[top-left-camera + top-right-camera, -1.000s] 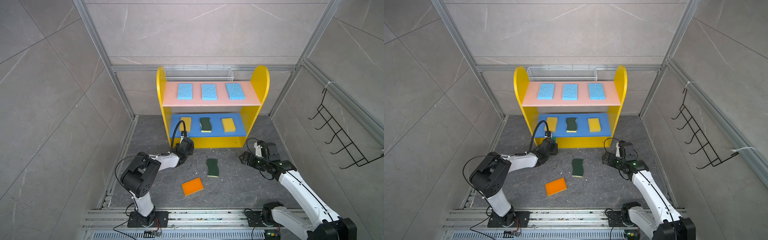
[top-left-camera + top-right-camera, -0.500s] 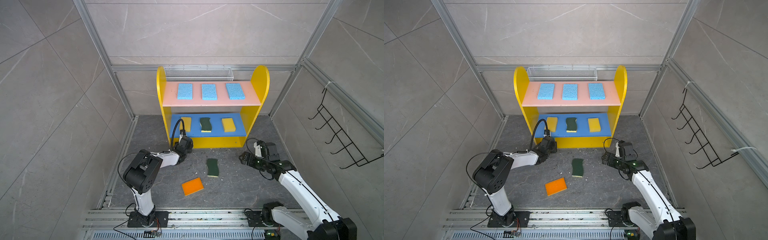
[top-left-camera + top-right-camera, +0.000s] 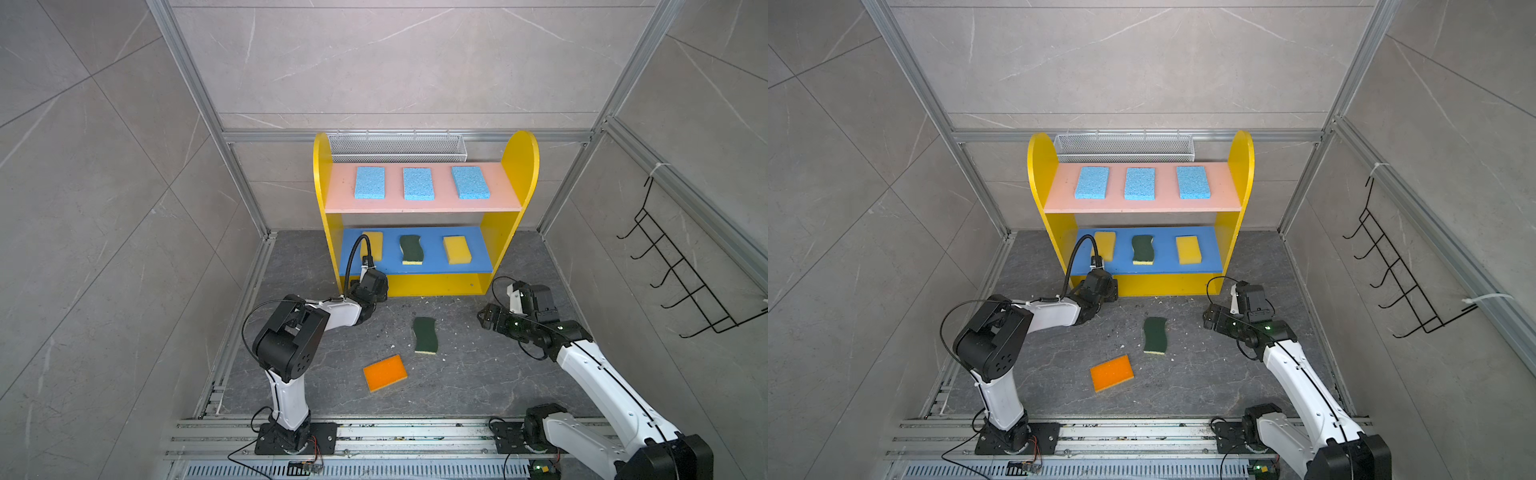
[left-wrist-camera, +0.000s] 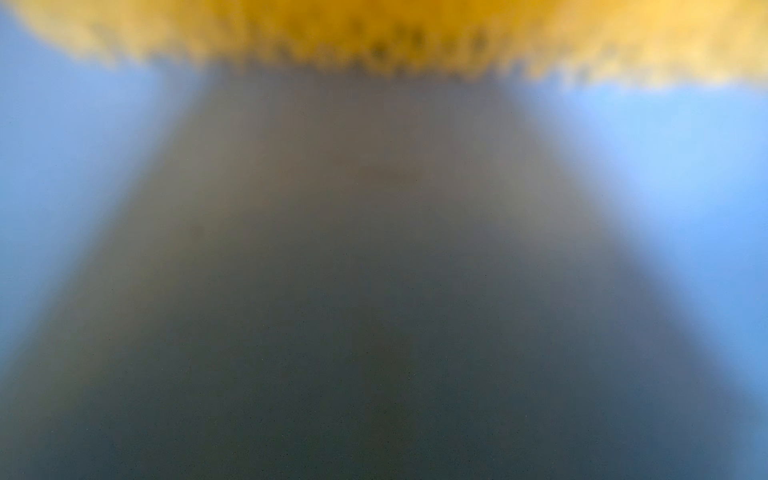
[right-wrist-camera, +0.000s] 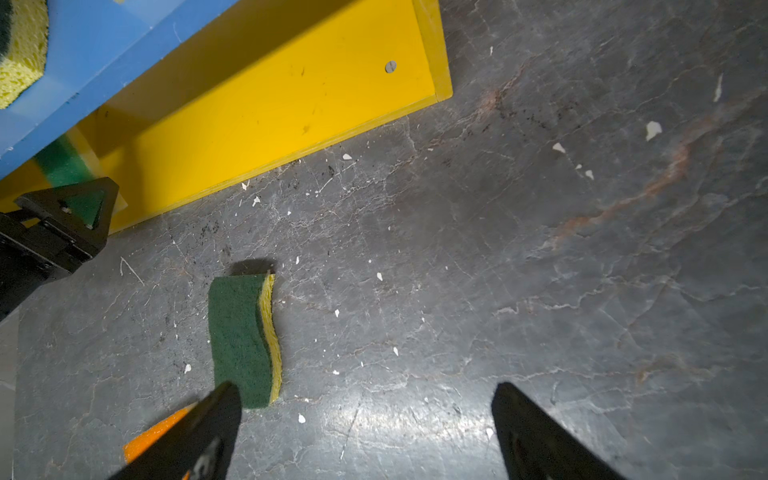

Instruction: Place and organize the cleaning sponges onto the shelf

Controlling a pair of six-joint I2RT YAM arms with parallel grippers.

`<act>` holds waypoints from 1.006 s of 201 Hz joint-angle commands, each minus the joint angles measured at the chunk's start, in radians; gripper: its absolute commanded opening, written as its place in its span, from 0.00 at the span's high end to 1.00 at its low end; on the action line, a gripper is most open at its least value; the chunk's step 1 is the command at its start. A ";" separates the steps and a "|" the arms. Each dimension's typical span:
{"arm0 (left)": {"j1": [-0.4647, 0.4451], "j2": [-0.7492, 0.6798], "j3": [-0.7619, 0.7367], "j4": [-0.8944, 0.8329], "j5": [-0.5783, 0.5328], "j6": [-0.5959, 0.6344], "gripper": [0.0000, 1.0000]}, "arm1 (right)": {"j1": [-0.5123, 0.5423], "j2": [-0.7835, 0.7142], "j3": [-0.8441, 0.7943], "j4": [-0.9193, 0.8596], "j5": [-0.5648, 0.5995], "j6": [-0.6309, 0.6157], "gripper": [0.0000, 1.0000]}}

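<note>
Three light blue rectangular foam sponges (image 3: 418, 183) lie in a spaced row on the pink upper board (image 3: 432, 204) of a small shelf (image 3: 520, 166) with yellow round-topped side panels. On its blue middle board (image 3: 432, 258) lie a yellow foam sponge (image 3: 374, 243), a dark green wavy-edged sponge on yellow foam (image 3: 410, 248) and a second yellow foam sponge (image 3: 456, 249), each apart from the next. In the bottom tier a bright green foam sponge (image 5: 62, 166) shows in the right wrist view, just beside the left pincer (image 5: 77, 208). Only one black finger of that pincer shows, so whether it is spread or pinching cannot be told. The left wrist view is a blur of yellow, blue and grey. On the dark grey marbled bench (image 3: 478, 374) before the shelf lie a second dark green wavy-edged sponge (image 3: 425, 336) and, nearer the arm bases, a flat orange foam sponge (image 3: 385, 372). The right pincer (image 5: 365, 419) hangs over the bench to their right, spread wide, holding nothing. A silver wire-mesh basket (image 3: 395, 145) shows behind the shelf's top. A black wire hook rack (image 3: 706, 291) hangs on the right wall.
</note>
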 commanded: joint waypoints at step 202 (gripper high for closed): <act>-0.103 -0.561 -0.534 0.053 0.038 -0.209 0.48 | 0.033 -0.053 -0.017 -0.006 -0.016 -0.007 0.04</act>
